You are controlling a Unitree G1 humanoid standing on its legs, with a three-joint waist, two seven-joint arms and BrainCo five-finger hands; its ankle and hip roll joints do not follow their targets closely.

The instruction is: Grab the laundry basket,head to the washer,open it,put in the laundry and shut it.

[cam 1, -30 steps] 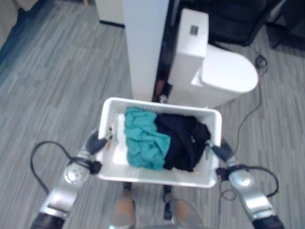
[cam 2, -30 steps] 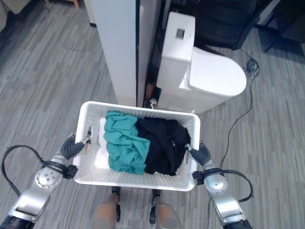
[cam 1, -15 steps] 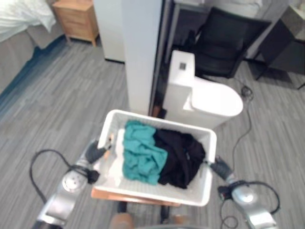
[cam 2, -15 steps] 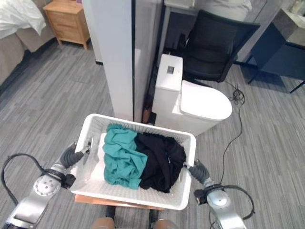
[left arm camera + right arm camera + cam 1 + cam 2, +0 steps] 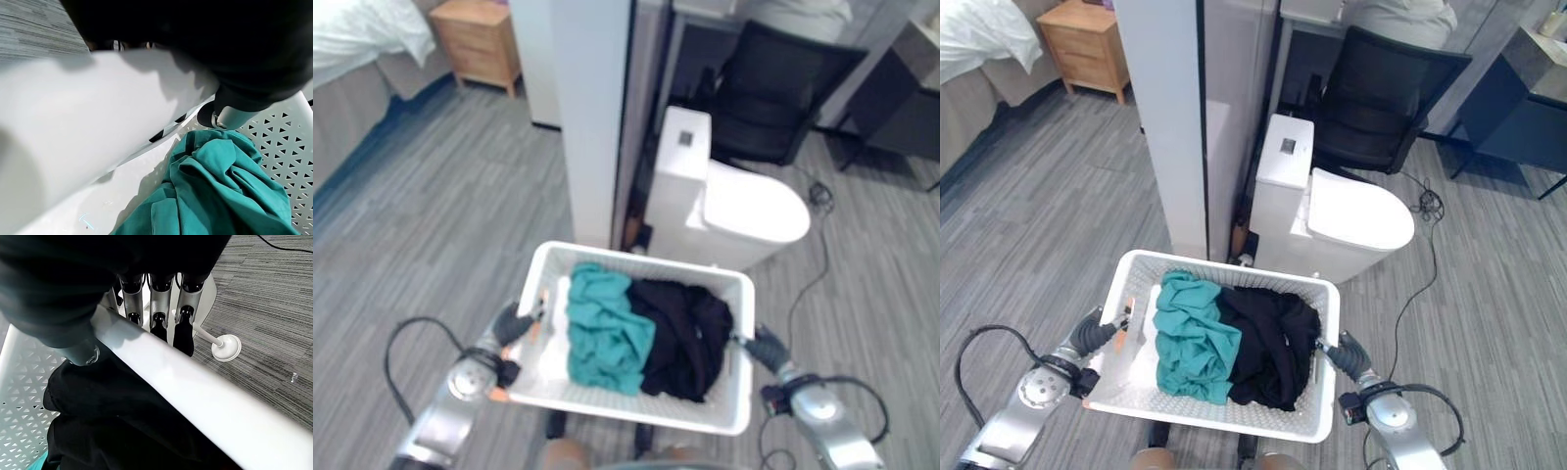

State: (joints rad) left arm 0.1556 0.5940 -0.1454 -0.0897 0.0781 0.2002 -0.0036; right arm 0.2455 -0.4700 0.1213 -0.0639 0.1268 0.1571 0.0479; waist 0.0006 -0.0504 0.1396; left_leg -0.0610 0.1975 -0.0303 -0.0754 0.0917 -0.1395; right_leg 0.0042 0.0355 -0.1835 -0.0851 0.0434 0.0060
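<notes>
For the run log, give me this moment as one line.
phase: carrying | left hand: shut on basket rim | right hand: shut on basket rim | laundry basket: teal cloth, black cloth inside | white appliance: ahead

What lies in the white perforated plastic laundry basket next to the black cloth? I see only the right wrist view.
Observer: A crumpled teal cloth lies beside the black cloth, on the robot's left side of the white perforated plastic laundry basket.
Operator: Does the left hand grip the basket?
Observer: Yes. The left hand is on the basket's left rim, with its thumb hooked over the rim to the inside.
Operator: What stands ahead?
Observer: A white appliance with a rounded top stands on the floor just beyond the basket, beside a tall white panel.
</notes>
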